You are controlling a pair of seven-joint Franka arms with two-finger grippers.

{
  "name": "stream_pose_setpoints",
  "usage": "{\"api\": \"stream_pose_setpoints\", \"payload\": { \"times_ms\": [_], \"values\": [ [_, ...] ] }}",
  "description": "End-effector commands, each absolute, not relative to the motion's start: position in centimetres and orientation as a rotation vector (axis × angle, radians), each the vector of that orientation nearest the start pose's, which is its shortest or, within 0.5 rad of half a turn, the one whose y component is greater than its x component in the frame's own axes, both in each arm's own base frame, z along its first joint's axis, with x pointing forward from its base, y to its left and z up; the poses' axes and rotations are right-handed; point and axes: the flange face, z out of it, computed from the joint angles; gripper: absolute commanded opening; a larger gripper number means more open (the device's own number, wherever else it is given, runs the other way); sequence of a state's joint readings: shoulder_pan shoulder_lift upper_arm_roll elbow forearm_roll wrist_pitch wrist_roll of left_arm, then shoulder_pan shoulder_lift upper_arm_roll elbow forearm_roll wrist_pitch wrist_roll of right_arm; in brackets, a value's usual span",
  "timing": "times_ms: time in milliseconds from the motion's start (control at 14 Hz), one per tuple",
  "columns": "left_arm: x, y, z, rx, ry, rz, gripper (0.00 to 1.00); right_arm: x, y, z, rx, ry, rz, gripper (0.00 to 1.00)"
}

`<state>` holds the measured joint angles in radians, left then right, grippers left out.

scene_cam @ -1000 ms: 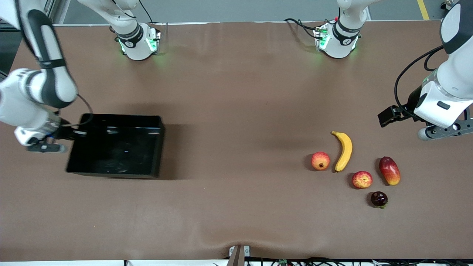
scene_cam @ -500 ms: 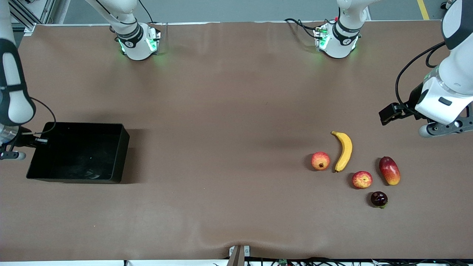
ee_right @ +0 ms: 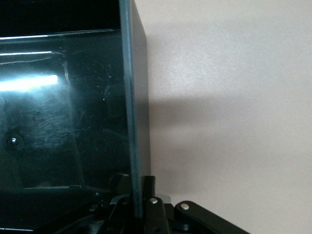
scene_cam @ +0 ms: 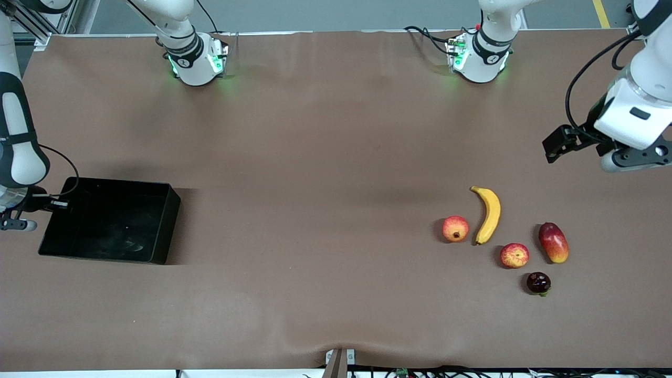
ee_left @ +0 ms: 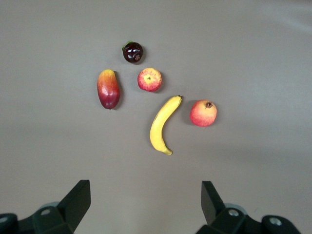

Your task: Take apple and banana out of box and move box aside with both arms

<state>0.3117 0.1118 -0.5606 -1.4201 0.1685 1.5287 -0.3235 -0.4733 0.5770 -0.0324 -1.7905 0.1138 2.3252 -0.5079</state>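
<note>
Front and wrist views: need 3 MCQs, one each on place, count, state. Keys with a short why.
1. Which fruit lies nearest the front camera?
A. banana
B. dark purple fruit
C. mango

2. How many fruits are on the table?
A. three
B. four
C. five

3. What is the right tool doing?
A. shut on the black tray's wall
B. open over the fruits
C. holding the banana

B: the dark purple fruit sits lowest in the front view.
C: five show on the table.
A: the right tool clamps the black tray wall in the right wrist view.
</note>
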Motion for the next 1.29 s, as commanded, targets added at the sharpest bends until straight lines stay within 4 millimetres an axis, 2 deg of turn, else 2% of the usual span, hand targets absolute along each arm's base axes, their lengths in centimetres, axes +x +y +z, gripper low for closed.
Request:
{"api": "stream_pose_setpoints", "payload": {
  "times_ms": [0, 143, 214, 286, 429, 714, 929, 1071, 1214],
  "values": [
    [55.3, -10.2, 64.8, -3.057, -0.094, -0.035, 1.00, 58.7, -31.9, 22.1, -3.049, 0.065, -0.011, 0.00],
    [54.4, -8.9, 65.0, -3.103, -0.111, -0.015, 1.00, 59.0, -32.0, 22.2, -3.051, 0.060, -0.020, 0.00],
    [53.9, -8.3, 65.1, -3.117, -0.117, -0.009, 1.00, 59.1, -32.0, 22.3, -3.052, 0.058, -0.022, 0.12],
    [53.3, -8.1, 65.4, -3.124, -0.114, -0.008, 1.00, 59.1, -32.0, 22.3, -3.054, 0.050, -0.024, 0.99],
    [52.5, -8.0, 65.7, -3.124, -0.116, -0.015, 1.00, 60.2, -31.2, 23.7, -3.063, 0.025, -0.052, 1.00],
    [51.5, -7.9, 66.5, -3.122, -0.112, -0.027, 1.00, 64.9, -28.0, 30.3, -3.096, -0.098, -0.158, 1.00],
    [51.5, -7.8, 66.8, -3.122, -0.109, -0.029, 1.00, 66.9, -21.0, 35.6, -3.081, -0.217, -0.164, 1.00],
    [51.8, -7.4, 66.5, -3.122, -0.116, -0.019, 1.00, 67.2, -16.3, 38.7, -3.068, -0.210, -0.138, 1.00],
    [51.9, -7.1, 66.8, -3.122, -0.124, -0.029, 1.00, 66.7, -10.7, 41.7, -3.068, -0.171, -0.092, 1.00]
  ]
}}
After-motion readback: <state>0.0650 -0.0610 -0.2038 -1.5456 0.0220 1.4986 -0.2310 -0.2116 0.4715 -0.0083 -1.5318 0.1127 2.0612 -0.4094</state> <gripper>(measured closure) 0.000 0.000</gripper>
